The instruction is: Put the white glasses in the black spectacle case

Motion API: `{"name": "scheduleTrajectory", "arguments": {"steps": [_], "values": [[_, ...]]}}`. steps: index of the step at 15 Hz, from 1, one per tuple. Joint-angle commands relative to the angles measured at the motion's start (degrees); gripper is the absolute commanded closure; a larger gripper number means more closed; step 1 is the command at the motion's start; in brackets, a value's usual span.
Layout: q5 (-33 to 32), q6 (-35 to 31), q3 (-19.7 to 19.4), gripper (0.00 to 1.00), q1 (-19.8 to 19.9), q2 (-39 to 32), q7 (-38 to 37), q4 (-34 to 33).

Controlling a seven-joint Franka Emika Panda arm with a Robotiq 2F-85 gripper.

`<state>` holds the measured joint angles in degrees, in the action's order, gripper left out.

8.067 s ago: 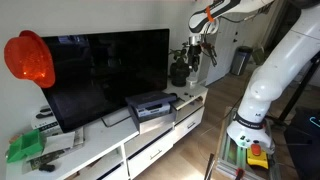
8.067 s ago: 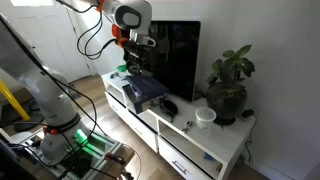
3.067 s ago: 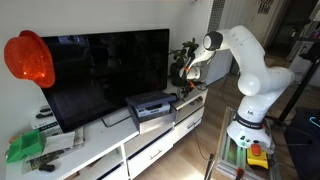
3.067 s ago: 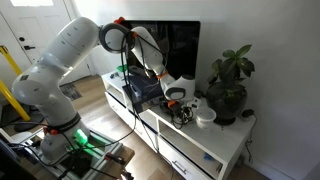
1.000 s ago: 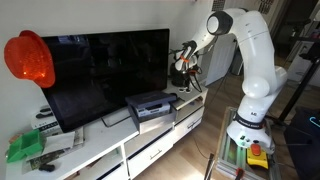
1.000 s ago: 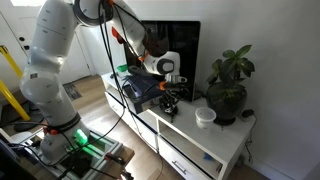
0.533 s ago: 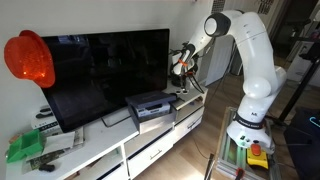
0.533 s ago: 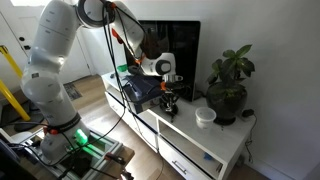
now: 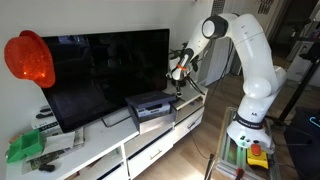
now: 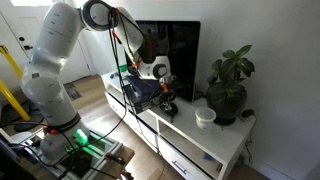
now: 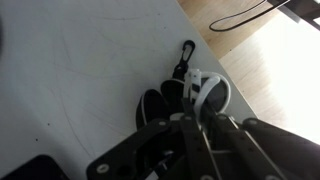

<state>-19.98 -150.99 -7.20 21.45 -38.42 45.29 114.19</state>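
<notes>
The gripper (image 10: 166,97) hangs low over the white desk (image 10: 232,142), about midway along its length, in front of the television (image 10: 182,55). In the wrist view the gripper (image 11: 195,118) has its jaws drawn narrow, and the white glasses (image 11: 210,92) sit pinched at the tips, one round white rim sticking out past them. The glasses are too small to make out in either exterior view.

The black spectacle case (image 10: 169,108) lies on the desk directly under the gripper, between a grey printer-like box (image 10: 140,90) and a white cup (image 10: 205,116). In the wrist view the black spectacle case (image 11: 153,106) shows as a dark oval just beside the glasses, near the desk edge (image 11: 90,60) that borders the wooden floor; whether it lies open cannot be told. A small black strap or clasp (image 11: 185,55) lies on the desk beyond it.

A potted plant (image 10: 228,85) stands toward the desk's far end. In an exterior view the gripper (image 9: 178,80) hangs just past the television's edge (image 9: 110,70).
</notes>
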Motion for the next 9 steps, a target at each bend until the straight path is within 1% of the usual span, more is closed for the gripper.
{"name": "scheduleTrajectory", "arguments": {"steps": [1, 2, 5, 9], "values": [[-2.3, -3.5, -0.5, 0.97, -0.3, -0.1, 5.0, 1.2], [-2.3, -4.3, -0.3, 0.97, -0.1, -0.1, 6.6, 1.5], [-3.2, -6.2, -1.2, 0.97, -0.7, -0.4, 8.3, 1.9], [-3.9, -8.8, -2.1, 0.97, -1.5, -0.8, 8.7, 2.3]]}}
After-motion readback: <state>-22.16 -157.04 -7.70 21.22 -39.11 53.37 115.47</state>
